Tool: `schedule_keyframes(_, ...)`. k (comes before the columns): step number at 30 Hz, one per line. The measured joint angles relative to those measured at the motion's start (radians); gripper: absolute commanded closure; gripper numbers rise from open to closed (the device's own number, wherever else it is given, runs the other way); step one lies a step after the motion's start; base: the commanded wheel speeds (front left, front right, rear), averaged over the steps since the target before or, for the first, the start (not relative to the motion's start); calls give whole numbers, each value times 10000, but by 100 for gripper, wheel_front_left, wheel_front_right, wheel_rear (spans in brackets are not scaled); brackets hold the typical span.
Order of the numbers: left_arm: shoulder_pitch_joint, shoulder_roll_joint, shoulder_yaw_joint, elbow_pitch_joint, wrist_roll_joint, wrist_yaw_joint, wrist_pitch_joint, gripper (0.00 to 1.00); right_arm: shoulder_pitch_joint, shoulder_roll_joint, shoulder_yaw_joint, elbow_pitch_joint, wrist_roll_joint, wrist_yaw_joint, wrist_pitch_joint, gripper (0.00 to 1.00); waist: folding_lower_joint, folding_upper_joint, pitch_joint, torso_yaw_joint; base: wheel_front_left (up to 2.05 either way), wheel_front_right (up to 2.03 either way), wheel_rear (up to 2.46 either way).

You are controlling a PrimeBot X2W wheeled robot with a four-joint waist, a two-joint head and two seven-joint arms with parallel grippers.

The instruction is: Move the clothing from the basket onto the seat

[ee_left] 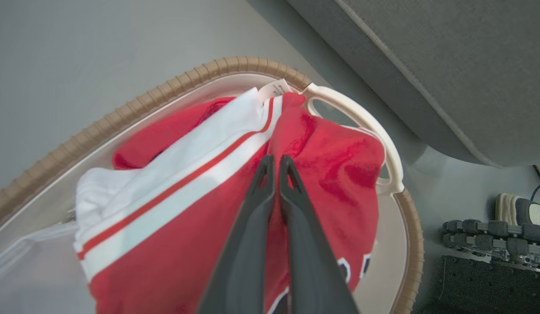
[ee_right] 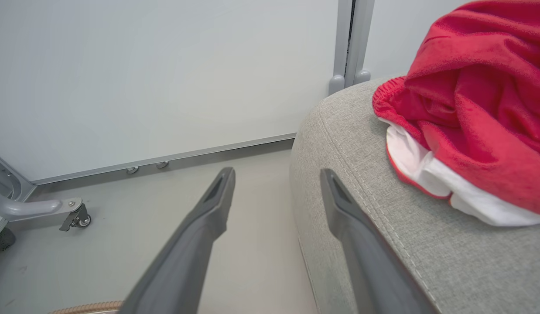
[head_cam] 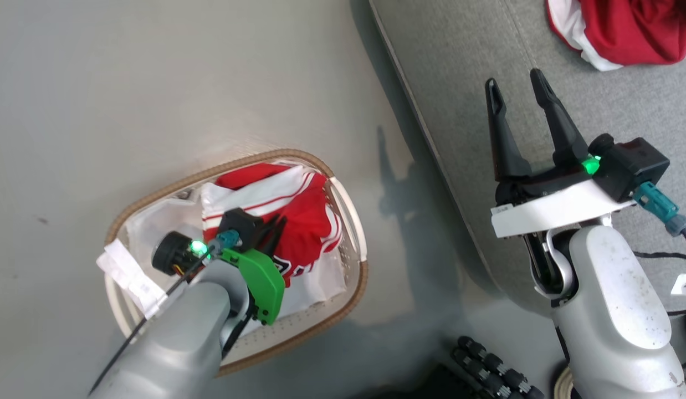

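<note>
dark fingers of the left gripper (ee_left: 276,163) rise through the near foreground of the left wrist view, jaws pressed together with their tips sunk into the red garment (ee_left: 335,165) heaped in the basket (ee_left: 121,117). the cloth puckers toward the tips, so a thin fold is probably nipped between them, though the pinch itself is buried in fabric. the step in hand reads as the grasp of this piece, made but not yet lifted: the garment lies inside the brown rim, draped against the white handle on the side nearer the seat (head_cam: 459,72). the next move, by my judgement, calls for a straight lift high enough that the hanging cloth clears the rim, then a carry across the strip of floor to the grey cushion and a release there. a weak pinch could let the soft cloth slip, and a trailing hem could drag the light basket. the right gripper (head_cam: 515,78) hovers over the seat's near edge, jaws wide apart with nothing between them. a second red garment (head_cam: 631,27) lies on the seat, cut off by the frame's edge. hard to make out are the dark lettering, mostly covered by the fingers, whatever lies beneath the top piece, and much of the white liner (head_cam: 154,221) behind the left forearm.
</note>
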Motion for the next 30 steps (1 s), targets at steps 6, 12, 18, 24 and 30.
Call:
schedule_keyframes(6,917,-130,1325,-959,823,0,-4,100,373,4,-125,311,-314,0,0,0,0,0,-869,462,0,0,0)
schedule_keyframes(12,1905,-382,2638,-1919,1503,-2,-15,100,813,8,-201,550,-483,0,0,0,0,0,-1774,923,0,0,0)
schedule_keyframes(18,2689,-606,3467,-3062,2050,-10,-13,100,1174,6,-205,704,-579,0,0,0,0,0,-2655,1307,0,0,0)
schedule_keyframes(24,3247,-780,4073,-4309,2291,-10,-13,100,1634,6,-151,865,-593,0,0,0,-1,0,-3516,1565,0,0,0)
schedule_keyframes(30,3420,-880,4441,-5246,2341,-12,-15,100,2084,6,-148,1045,-623,0,0,0,0,0,-4251,1700,0,0,0)
